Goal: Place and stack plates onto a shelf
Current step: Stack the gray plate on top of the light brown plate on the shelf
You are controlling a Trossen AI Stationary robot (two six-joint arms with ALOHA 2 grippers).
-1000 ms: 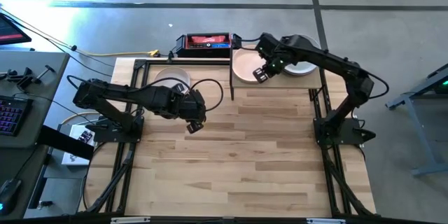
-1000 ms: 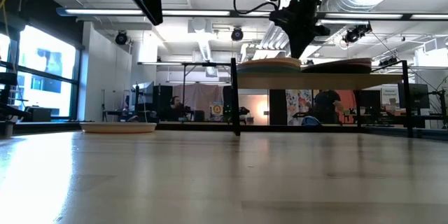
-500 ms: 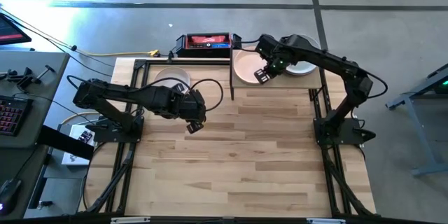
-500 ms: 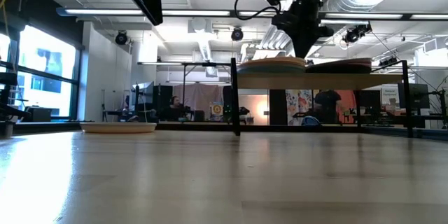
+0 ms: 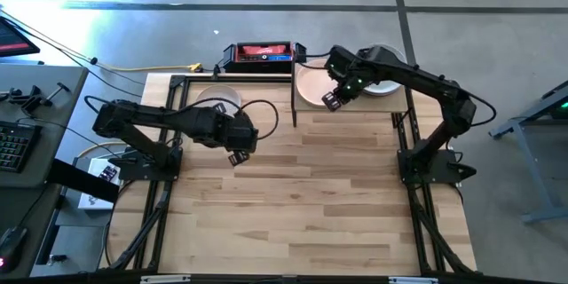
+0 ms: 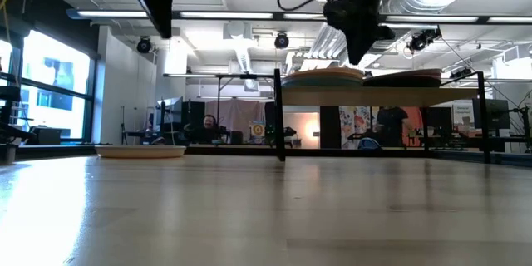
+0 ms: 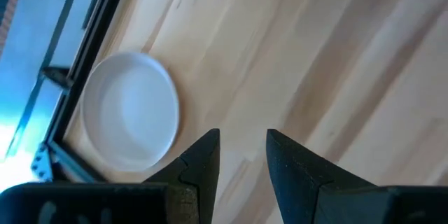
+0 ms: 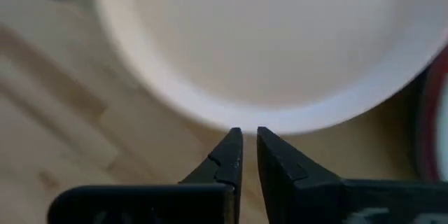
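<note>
A single white plate (image 5: 219, 98) rests flat on the table at the far left; the low view (image 6: 140, 151) and the left wrist view (image 7: 129, 119) show it too. My left gripper (image 5: 238, 153) hovers open above the table, nearer than that plate and to its right. The shelf (image 5: 351, 100) stands at the far right and carries a cream-topped stack of plates (image 5: 312, 82) and a white-topped stack (image 5: 380, 84). My right gripper (image 6: 357, 56) hangs just above the near rim of the cream stack (image 8: 266, 49). Its fingers stand a narrow gap apart and hold nothing.
A red and black box (image 5: 259, 52) sits beyond the table's far edge. Black frame rails (image 5: 177, 89) run along the table's left and right sides. The shelf's black leg (image 6: 279, 116) stands mid-table in the low view. Bare wood (image 5: 302, 204) spreads over the table's near half.
My left gripper has moved a little toward the table's left edge and the white plate, staying high above the table. My right gripper has barely moved above the cream stack's near rim. No plate has moved.
</note>
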